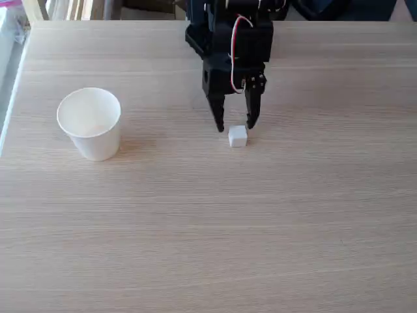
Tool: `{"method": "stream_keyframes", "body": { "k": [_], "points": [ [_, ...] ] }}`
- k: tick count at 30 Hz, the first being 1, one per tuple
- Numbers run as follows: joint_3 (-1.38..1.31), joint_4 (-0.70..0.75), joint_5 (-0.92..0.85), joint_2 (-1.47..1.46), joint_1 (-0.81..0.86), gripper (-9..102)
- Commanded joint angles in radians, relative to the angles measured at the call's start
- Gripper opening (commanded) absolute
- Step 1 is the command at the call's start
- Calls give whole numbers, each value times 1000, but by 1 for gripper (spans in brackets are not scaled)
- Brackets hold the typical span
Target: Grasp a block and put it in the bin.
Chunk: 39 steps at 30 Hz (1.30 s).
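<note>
- Your gripper, upper centre of the frame, has its fingers spread, tips just behind the block.
- Risk: block sits just in front of the fingertips; closing may nudge it aside.
- Cup, left of frame, looks light; it could tip.
</note>
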Motion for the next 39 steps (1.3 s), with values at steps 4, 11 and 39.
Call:
{"method": "stream_keyframes", "body": {
  "k": [4,11,39],
  "points": [
    [-75,-20,25,-46,-26,28],
    [-123,-28,43,-112,-28,27],
    [-141,-57,46,-183,-15,25]
  ]
}}
